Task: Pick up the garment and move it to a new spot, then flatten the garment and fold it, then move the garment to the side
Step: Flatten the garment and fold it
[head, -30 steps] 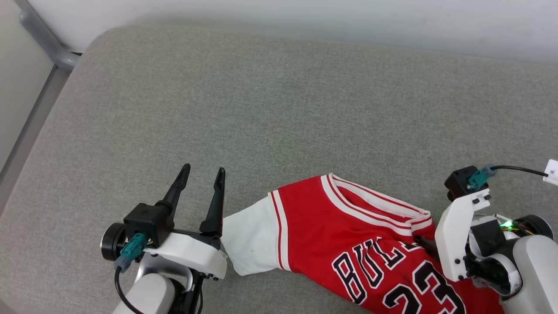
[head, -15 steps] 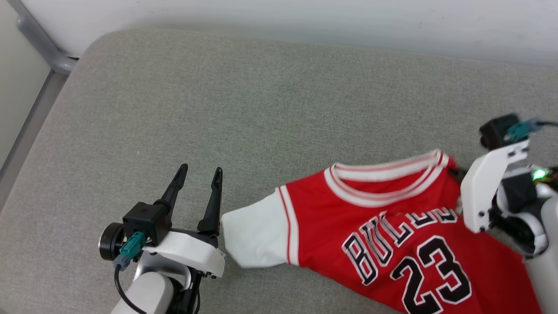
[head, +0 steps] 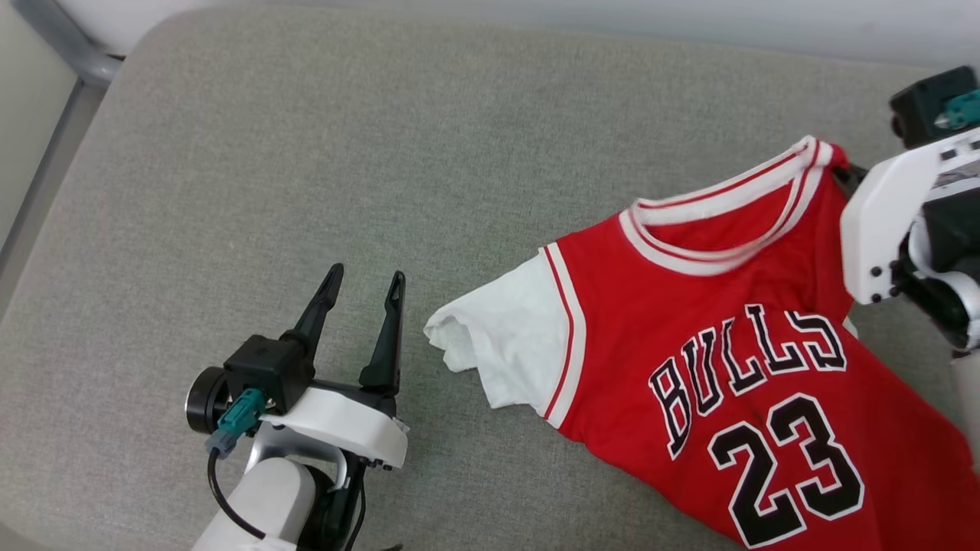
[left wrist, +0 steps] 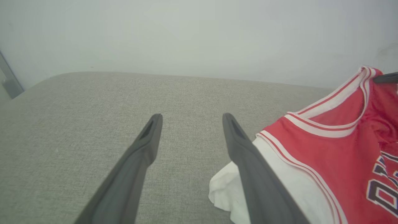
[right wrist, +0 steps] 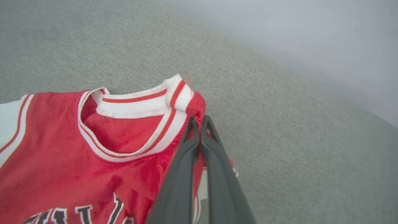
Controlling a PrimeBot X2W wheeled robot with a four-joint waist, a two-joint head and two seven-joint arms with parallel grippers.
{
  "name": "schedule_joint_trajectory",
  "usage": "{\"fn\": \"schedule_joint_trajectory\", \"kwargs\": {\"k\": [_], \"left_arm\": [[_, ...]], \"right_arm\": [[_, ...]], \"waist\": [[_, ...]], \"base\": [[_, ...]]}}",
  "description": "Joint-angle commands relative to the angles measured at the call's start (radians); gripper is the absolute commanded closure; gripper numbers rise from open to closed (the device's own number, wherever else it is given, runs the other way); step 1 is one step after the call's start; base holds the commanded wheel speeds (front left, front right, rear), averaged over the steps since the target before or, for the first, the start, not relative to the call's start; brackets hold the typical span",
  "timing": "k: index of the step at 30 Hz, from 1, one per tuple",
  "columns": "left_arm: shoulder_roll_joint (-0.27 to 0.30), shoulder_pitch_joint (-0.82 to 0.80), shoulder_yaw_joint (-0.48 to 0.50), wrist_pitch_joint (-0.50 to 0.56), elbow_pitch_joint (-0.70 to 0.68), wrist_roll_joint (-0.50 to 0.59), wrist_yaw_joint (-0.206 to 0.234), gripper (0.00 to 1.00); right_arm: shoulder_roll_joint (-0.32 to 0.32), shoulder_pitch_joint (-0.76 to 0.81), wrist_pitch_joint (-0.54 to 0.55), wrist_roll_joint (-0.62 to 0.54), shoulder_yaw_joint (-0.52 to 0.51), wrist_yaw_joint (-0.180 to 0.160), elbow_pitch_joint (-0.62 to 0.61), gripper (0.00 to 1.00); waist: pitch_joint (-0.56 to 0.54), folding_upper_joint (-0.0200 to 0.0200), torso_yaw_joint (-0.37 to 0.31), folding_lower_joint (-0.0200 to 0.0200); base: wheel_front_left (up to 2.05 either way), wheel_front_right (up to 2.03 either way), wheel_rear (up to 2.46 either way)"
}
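Currently the shirt (head: 689,329) lies toward the right of the grey cushion (head: 383,153). It's front up with the lettering and 23 readable, and the lower part runs off the bottom right of the head view.

Right gripper (right wrist: 199,121): fingers pressed together on the shoulder right beside the collar (head: 720,222), with red fabric pinched between the tips. That corner looks lifted off the cushion and the body drapes down from it. The collar opening is pulled into a slant toward the grip, so there's tension there. My read is that a single-point hold at the shoulder lets the shirt trail open instead of bunching, which suits the pick-and-relocate step.

Left gripper (head: 366,274): spread wide, holding nothing, low over bare cushion. Its right finger sits just beside the white sleeve (head: 505,344). The head view shows a gap, but in the left wrist view the finger overlaps the sleeve edge, so I can't tell for sure whether they touch. The sleeve end is crumpled and curled under. The gripper is probably parked there to take that side once flattening starts.

Judgement: we're in the first step, moving it to a new spot, and flatten and fold haven't begun.

Risks:
- It's a thin pinch on soft jersey, so the fabric could slip out.
- The loose sleeve could tuck under the body.
- The other sleeve is mostly hidden behind the right arm, so I can't tell how it lies.
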Motion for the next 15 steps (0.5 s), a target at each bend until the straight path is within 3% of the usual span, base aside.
{"fn": "schedule_joint_trajectory", "kwargs": {"k": [1,7,8,9,10,15], "left_arm": [[-0.008,-0.013,0.006,-0.006,0.002,0.01,-0.007,0.0],[-0.022,-0.03,0.021,-0.006,0.011,0.022,-0.024,0.0],[-0.023,-0.031,0.023,-0.006,0.014,0.026,-0.027,0.0],[-0.025,-0.033,0.025,-0.006,0.016,0.028,-0.031,0.0],[-0.026,-0.032,0.027,-0.006,0.02,0.03,-0.033,0.0],[-0.028,-0.011,0.04,-0.006,0.039,0.038,-0.038,0.0]], "right_arm": [[0.01,-0.024,-0.022,-0.003,0.017,-0.001,0.036,1.0],[0.035,-0.044,-0.137,-0.009,0.057,-0.001,0.167,1.0],[0.039,-0.042,-0.161,-0.011,0.058,-0.001,0.19,0.89],[0.042,-0.043,-0.188,-0.017,0.056,-0.001,0.209,0.51],[0.051,-0.04,-0.214,-0.011,0.055,-0.001,0.227,0.01],[0.072,-0.013,-0.397,-0.036,0.024,-0.001,0.276,0.0]], "waist": [[0.028,0.0,0.006,-0.0001],[0.063,0.0,0.009,-0.0001],[0.064,0.0,0.009,-0.0001],[0.063,0.0,0.009,-0.0001],[0.059,0.0,0.008,-0.0001],[0.02,0.0,-0.004,-0.0001]], "base": [[0.0,0.0,0.0],[0.0,0.0,0.0],[0.0,0.0,0.0],[0.0,0.0,0.0],[0.0,0.0,0.0],[0.0,0.0,0.0]]}}
